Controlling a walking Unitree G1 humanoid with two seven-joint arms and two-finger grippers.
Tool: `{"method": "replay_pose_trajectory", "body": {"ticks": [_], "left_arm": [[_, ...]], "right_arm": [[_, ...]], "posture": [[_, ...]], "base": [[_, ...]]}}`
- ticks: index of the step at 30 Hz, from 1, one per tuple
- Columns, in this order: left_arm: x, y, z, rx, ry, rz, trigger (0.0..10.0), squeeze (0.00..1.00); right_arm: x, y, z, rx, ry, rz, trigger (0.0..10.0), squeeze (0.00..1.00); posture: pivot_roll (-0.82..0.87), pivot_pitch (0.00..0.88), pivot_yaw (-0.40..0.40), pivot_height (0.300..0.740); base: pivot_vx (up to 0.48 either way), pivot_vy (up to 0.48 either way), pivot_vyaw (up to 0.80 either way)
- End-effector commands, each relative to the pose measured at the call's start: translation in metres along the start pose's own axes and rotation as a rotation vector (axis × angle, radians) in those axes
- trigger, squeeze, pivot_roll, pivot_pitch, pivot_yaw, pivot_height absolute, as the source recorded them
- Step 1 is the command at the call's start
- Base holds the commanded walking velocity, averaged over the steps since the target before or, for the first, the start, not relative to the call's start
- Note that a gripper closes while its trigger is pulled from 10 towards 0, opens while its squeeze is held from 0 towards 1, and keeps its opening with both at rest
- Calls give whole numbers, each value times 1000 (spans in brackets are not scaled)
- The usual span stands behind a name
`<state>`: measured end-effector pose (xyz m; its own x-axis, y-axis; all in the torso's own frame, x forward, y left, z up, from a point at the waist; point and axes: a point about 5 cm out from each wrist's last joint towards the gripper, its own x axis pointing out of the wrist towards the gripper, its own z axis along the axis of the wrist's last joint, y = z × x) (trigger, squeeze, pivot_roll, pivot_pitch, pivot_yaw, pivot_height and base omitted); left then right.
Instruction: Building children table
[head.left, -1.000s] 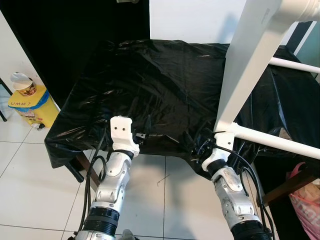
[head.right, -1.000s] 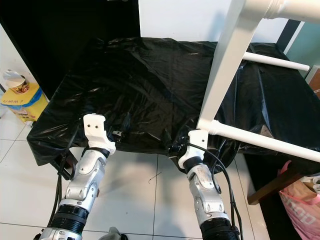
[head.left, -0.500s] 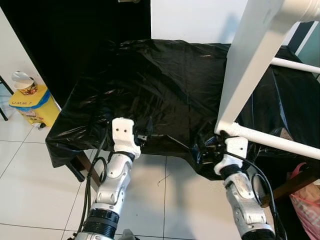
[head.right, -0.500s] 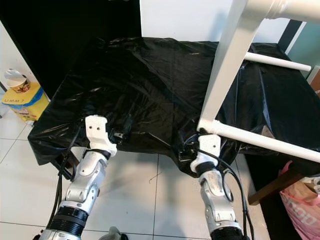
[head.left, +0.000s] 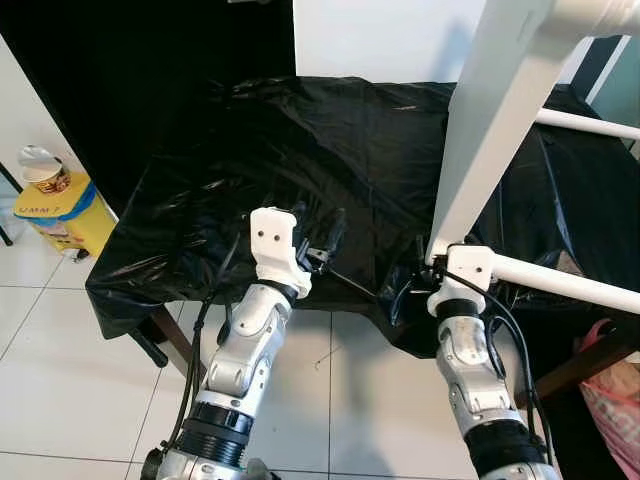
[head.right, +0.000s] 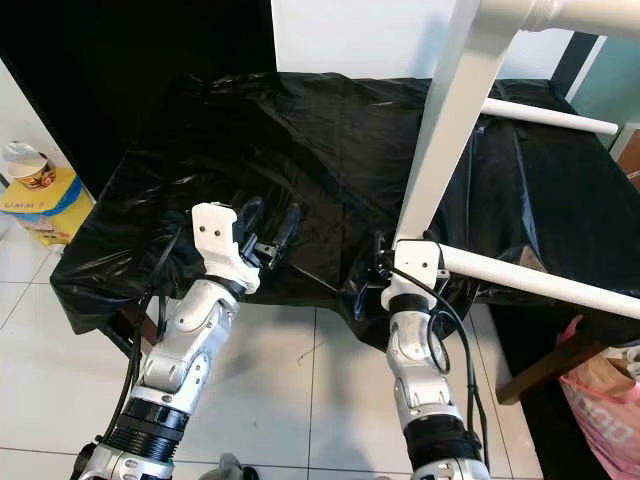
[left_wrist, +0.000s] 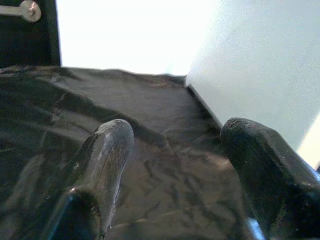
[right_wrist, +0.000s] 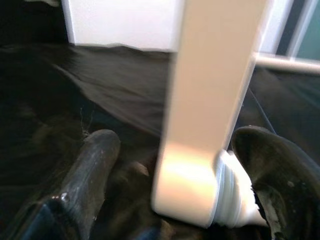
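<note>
Upright white table frame (head.left: 500, 110), round crossbars (head.right: 540, 283).

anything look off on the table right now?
The white frame stands upright on the black plastic sheet, its lower corner between the open fingers of the right gripper. The sheet is wrinkled and bunched at the near edge. The left gripper hovers open over it, holding nothing. No spills or damage visible.
</note>
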<state>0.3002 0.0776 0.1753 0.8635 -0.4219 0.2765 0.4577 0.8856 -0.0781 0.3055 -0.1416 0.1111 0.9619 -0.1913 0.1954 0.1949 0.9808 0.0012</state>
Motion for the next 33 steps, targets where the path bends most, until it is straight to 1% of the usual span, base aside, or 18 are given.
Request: {"method": "replay_pose_trajectory", "body": {"ticks": [1, 3, 4, 7, 9, 10, 16, 17, 18, 19, 20, 21, 24, 26, 27, 28, 33], "left_arm": [[1, -14, 7, 12, -10, -246, 10000, 0], [1, -14, 11, 21, -13, -261, 10000, 0], [1, -14, 11, 21, -13, -261, 10000, 0], [-2, -16, 14, 17, -7, -281, 10000, 0], [-2, -17, 15, 15, -4, -286, 10000, 0], [-3, -18, 14, 16, 0, -291, 10000, 0], [-3, -19, 13, 21, 8, -300, 10000, 0], [-3, -18, 11, 32, 20, -301, 10000, 0], [-3, -18, 11, 32, 20, -301, 10000, 0], [-3, -17, 10, 48, 37, -292, 10000, 0], [-3, -17, 10, 48, 37, -292, 10000, 0], [-2, -14, 8, 66, 54, -284, 10000, 0], [-2, -14, 8, 68, 57, -283, 10000, 0], [-1, -12, 9, 76, 59, -278, 10000, 0], [-1, -12, 9, 76, 59, -278, 10000, 0], [0, -9, 10, 83, 55, -266, 10000, 0], [2, -4, 11, 96, 58, -245, 10000, 0]], "right_arm": [[3, 4, -2, 2, 5, -24, 10000, 0], [8, 11, 0, -1, -9, -41, 10000, 0], [8, 11, 0, -1, -9, -41, 10000, 0], [19, 11, 4, -6, -24, -110, 10000, 0], [21, 10, 5, -7, -28, -124, 10000, 0], [27, 10, 8, -9, -46, -147, 10000, 0], [36, 10, 13, -2, -55, -171, 10000, 0], [43, 9, 15, 6, -49, -194, 10000, 0], [43, 9, 15, 6, -49, -194, 10000, 0], [47, 10, 16, 2, -43, -204, 10000, 0], [47, 10, 16, 2, -43, -204, 10000, 0], [58, 9, 21, 12, -32, -232, 10000, 0], [61, 9, 22, 21, -28, -241, 10000, 0], [69, 9, 29, 26, -36, -244, 10000, 0], [69, 9, 29, 26, -36, -244, 10000, 0], [76, 8, 35, 31, -38, -248, 10000, 0], [84, 8, 40, 54, -22, -238, 10000, 0]], "posture": [[67, 89, 6, 740], [73, 86, 8, 740], [73, 86, 8, 740], [86, 77, 1, 740], [87, 76, 1, 740], [91, 67, -1, 740], [94, 58, -1, 740], [96, 51, -4, 740], [96, 51, -4, 740], [97, 46, -4, 740], [97, 46, -4, 740], [98, 35, -4, 740], [98, 35, -4, 740], [100, 17, 3, 740], [100, 17, 3, 740], [101, 9, 5, 740], [103, 0, 12, 740]], "base": [[0, 0, 0], [0, 0, 0], [0, 0, 0], [0, 0, 0], [0, 0, 0], [0, 0, 0], [0, 0, 0], [0, 0, 0], [0, 0, 0], [0, 0, 0], [0, 0, 0], [0, 0, 0], [0, 0, 0], [0, 0, 0], [0, 0, 0], [0, 0, 0], [0, 0, 0]]}}
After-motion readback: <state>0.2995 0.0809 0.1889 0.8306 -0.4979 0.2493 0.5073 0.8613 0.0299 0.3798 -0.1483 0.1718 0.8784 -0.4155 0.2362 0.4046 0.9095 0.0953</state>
